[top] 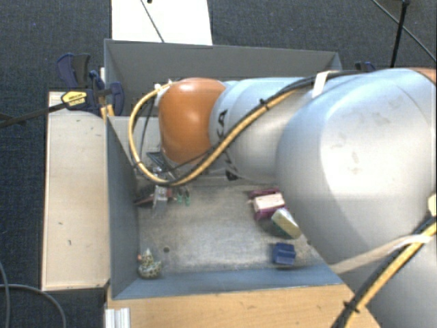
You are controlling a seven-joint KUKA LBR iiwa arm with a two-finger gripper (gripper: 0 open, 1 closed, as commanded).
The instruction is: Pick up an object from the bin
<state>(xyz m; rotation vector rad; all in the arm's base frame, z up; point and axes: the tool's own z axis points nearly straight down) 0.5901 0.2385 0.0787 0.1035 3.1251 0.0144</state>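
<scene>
Arm: grey arm (328,156) reaches in from R and covers much of the bin's R half. Orange cover (188,118) at the wrist, yellow cable (205,164) looped round it.
Bin: grey metal bin (205,55), things lie scattered on the floor, no heap.
Gripper: gripper (160,193) sits low in the upper-L part of the floor, close to the L wall, below the orange cover.
Grip state: can't tell if open or closed, nor if it has hold of anything. The tip is small and dark against the floor.
Nearest thing: small green bit (183,197) on the floor just R of the gripper. Can't tell if they touch.
Also close: dark reddish piece (143,199) just L of the gripper, by the L wall.
R of centre: purple-and-white box (266,203) near the arm's edge, w/ a pale yellowish block (287,223) just below-R of it.
Front: blue thing (283,253) near the front wall, apart from the box.
Front-L corner: speckled tan lump (149,265), well apart from the gripper.
</scene>
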